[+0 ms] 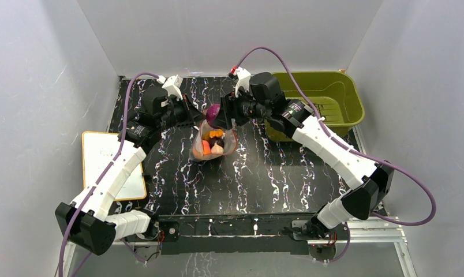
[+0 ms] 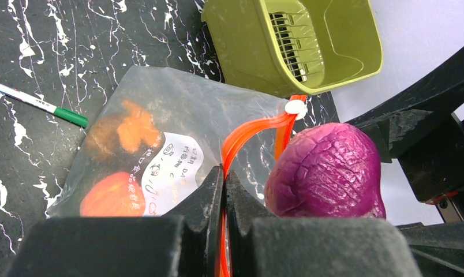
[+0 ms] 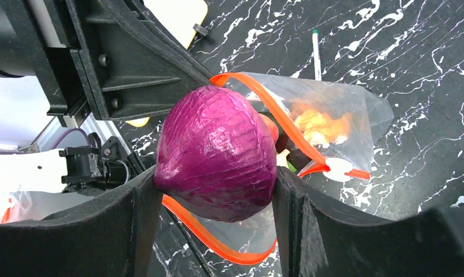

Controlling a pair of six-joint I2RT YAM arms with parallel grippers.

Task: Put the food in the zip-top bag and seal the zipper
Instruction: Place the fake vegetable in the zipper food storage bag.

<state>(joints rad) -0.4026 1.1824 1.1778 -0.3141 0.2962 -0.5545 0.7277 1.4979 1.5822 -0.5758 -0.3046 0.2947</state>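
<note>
Two bystanders flank my work on the black marbled table (image 1: 276, 179): a green-capped pen (image 2: 36, 104) just beside the bag (image 2: 178, 104) and an olive basket (image 1: 328, 98) near its other side (a white board (image 1: 105, 164) lies well apart at the left edge). My left gripper (image 2: 224, 193) is clamped on the red-orange zipper (image 2: 247, 131) and the bag's mouth stands open, while my right gripper (image 3: 217, 187) grips the purple piece (image 3: 218, 156) right at that mouth, crowded close by the left gripper. Inside the bag I see an orange piece (image 1: 216, 134), a peach-red piece (image 1: 206, 148) and a beige piece (image 1: 218, 149).
</note>
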